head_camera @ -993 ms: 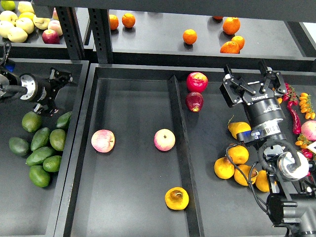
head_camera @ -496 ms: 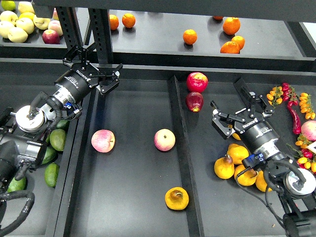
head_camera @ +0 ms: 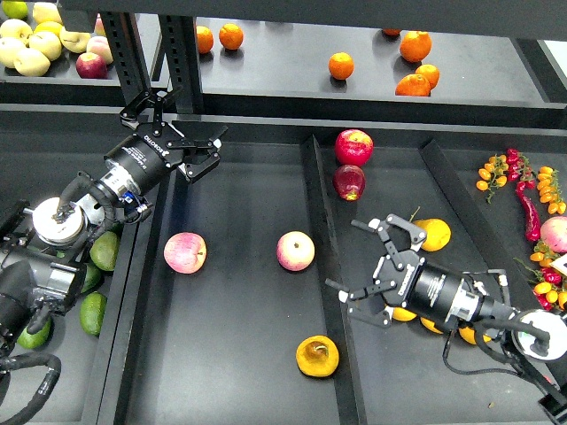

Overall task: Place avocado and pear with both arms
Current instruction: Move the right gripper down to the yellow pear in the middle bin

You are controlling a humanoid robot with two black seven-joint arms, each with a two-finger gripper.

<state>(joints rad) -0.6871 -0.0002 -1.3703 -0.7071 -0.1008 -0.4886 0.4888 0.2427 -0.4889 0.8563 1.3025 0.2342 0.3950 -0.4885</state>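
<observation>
A golden pear (head_camera: 317, 355) with a dark dimple lies in the middle tray near the front, beside the divider. Several more yellow pears (head_camera: 432, 234) lie in the right tray, partly under my right arm. Green avocados (head_camera: 104, 251) lie in the left tray, partly hidden by my left arm. My left gripper (head_camera: 181, 121) is open and empty over the back left corner of the middle tray. My right gripper (head_camera: 355, 259) is open and empty, pointing left just right of the divider, above and to the right of the dimpled pear.
Two pink apples (head_camera: 184, 252) (head_camera: 295, 251) lie in the middle tray. Two red apples (head_camera: 353, 146) sit at the back by the divider (head_camera: 317, 212). Oranges (head_camera: 340, 65) are on the back shelf, pale apples (head_camera: 31, 60) at the far left, chillies (head_camera: 530, 212) at the right.
My right arm has swung down and left, its gripper now pointing left near the divider. My left gripper has shifted slightly right. No fruit has moved.
</observation>
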